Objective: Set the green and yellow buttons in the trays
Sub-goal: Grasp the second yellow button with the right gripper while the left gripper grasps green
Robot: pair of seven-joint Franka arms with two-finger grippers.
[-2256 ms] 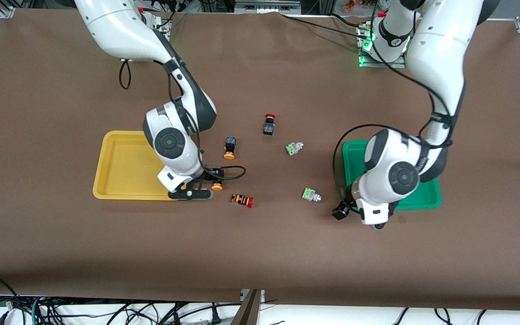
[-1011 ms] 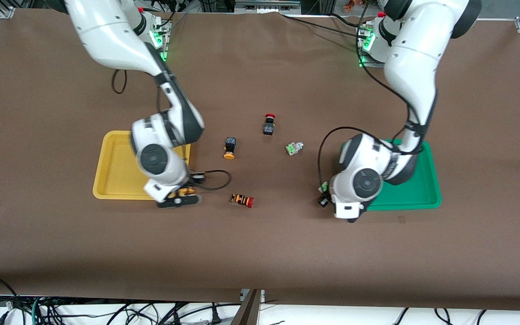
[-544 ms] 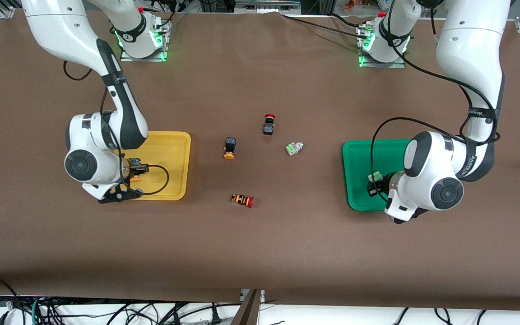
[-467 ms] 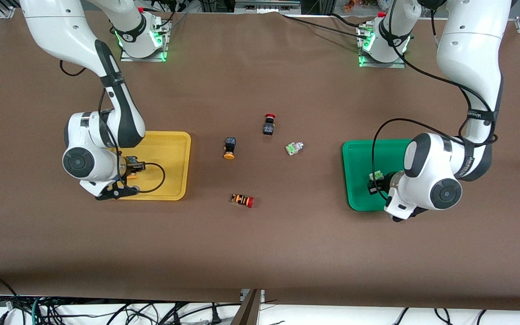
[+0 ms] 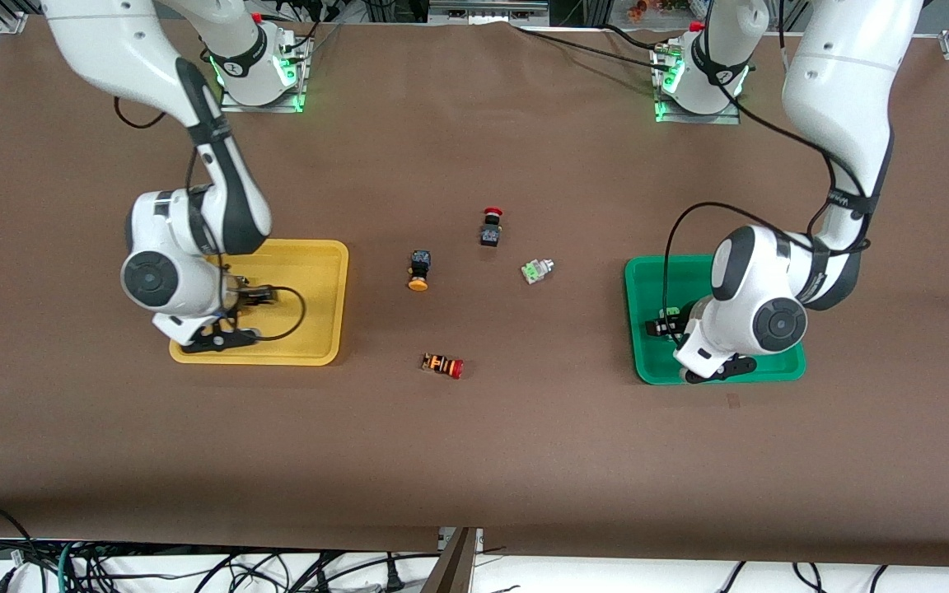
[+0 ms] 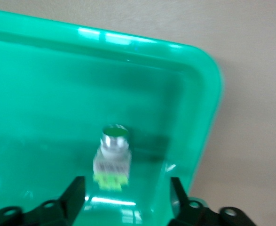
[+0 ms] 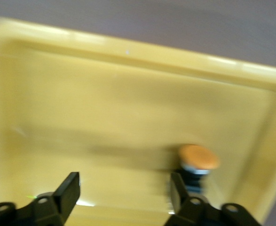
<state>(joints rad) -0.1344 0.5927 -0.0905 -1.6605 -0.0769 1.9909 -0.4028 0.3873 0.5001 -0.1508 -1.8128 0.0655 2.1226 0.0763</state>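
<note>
One green button [image 6: 112, 157] lies in the green tray [image 5: 647, 284], released by the left gripper [image 6: 127, 200], whose jaws are spread. One yellow button [image 7: 196, 172] lies in the yellow tray [image 5: 318, 272] beneath the right gripper [image 7: 123, 197], jaws likewise spread. Two are left on the surface [image 5: 474, 445]: a yellow button [image 5: 418, 270] and a green button [image 5: 535, 269].

Showing: two trays, yellow [image 5: 314, 280] and green [image 5: 656, 284]; two green buttons [image 5: 536, 270] [image 6: 112, 157]; two yellow [image 5: 418, 270] [image 7: 197, 165]; two red-capped switches [image 5: 490, 227] [image 5: 443, 365].

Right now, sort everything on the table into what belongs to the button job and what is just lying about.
Job:
yellow tray, with a yellow button in it
green tray, with a green button in it
loose yellow button
loose green button
left gripper, open over the green tray
right gripper, open over the yellow tray

Lying about:
red-capped black switch
striped switch
</note>
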